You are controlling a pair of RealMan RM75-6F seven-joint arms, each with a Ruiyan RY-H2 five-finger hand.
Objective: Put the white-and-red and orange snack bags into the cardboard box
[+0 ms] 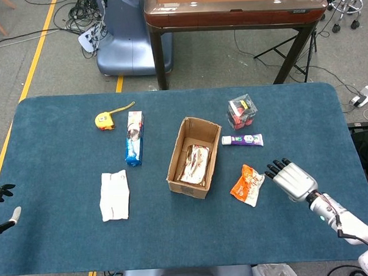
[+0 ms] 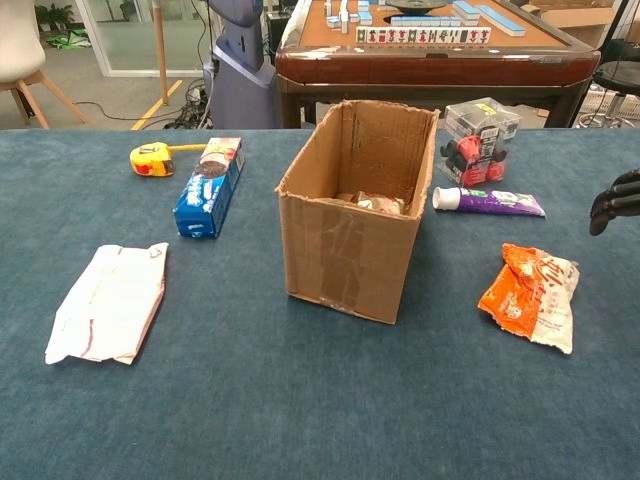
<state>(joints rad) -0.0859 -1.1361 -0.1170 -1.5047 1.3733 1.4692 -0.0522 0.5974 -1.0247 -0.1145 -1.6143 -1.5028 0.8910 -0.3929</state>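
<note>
Lower right of the head view: the right hand (image 1: pixel 293 179) hovers empty, fingers apart, beside the orange snack bag (image 1: pixel 247 185); the cardboard box (image 1: pixel 178 172) (centre) holds a white-and-red snack bag (image 1: pixel 195 164).

Left hand (image 1: pixel 0 204) cut by frame edge, grip prob. unreadable.

A workroom with a grey floor behind a blue-covered table

The table (image 1: pixel 66 241) stands on a grey floor (image 1: pixel 40 65) marked by a yellow line (image 1: pixel 36 49). At the far side stands a brown mahjong table (image 1: pixel 233 13) on dark legs, with a blue-grey machine base (image 1: pixel 122 46) and tangled cables (image 1: pixel 81 11) to its left. A wooden chair (image 2: pixel 25 60) and glass doors (image 2: pixel 130 35) show far left.
</note>
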